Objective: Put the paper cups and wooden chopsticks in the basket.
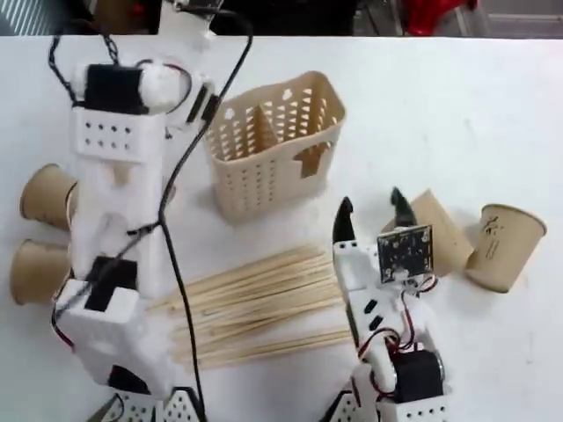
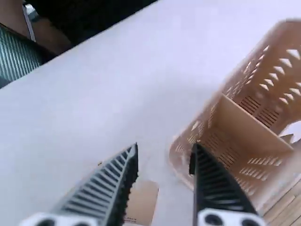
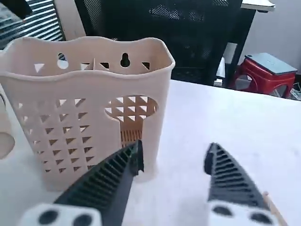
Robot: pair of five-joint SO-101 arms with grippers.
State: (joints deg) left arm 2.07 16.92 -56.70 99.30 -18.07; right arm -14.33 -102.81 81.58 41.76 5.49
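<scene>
The beige slotted basket [image 1: 273, 145] stands upright at the table's middle, with a divider inside. A loose bundle of wooden chopsticks [image 1: 255, 303] lies in front of it. Three paper cups [image 1: 48, 195] [image 1: 35, 271] lie on their sides at the left, partly under the left arm. Two more cups [image 1: 444, 230] [image 1: 503, 246] lie at the right. My right gripper [image 1: 371, 215] [image 3: 176, 146] is open and holds nothing, just right of the basket [image 3: 89, 99] and beside the nearer right cup. My left gripper [image 2: 164, 148] is open and holds nothing, above the table by the basket's left corner [image 2: 244, 122].
The left arm's white body [image 1: 114, 220] and its black cable [image 1: 180, 264] run along the basket's left side and across the chopsticks' left ends. One of the left cups lies below the left gripper. The table's far edge is close behind the basket.
</scene>
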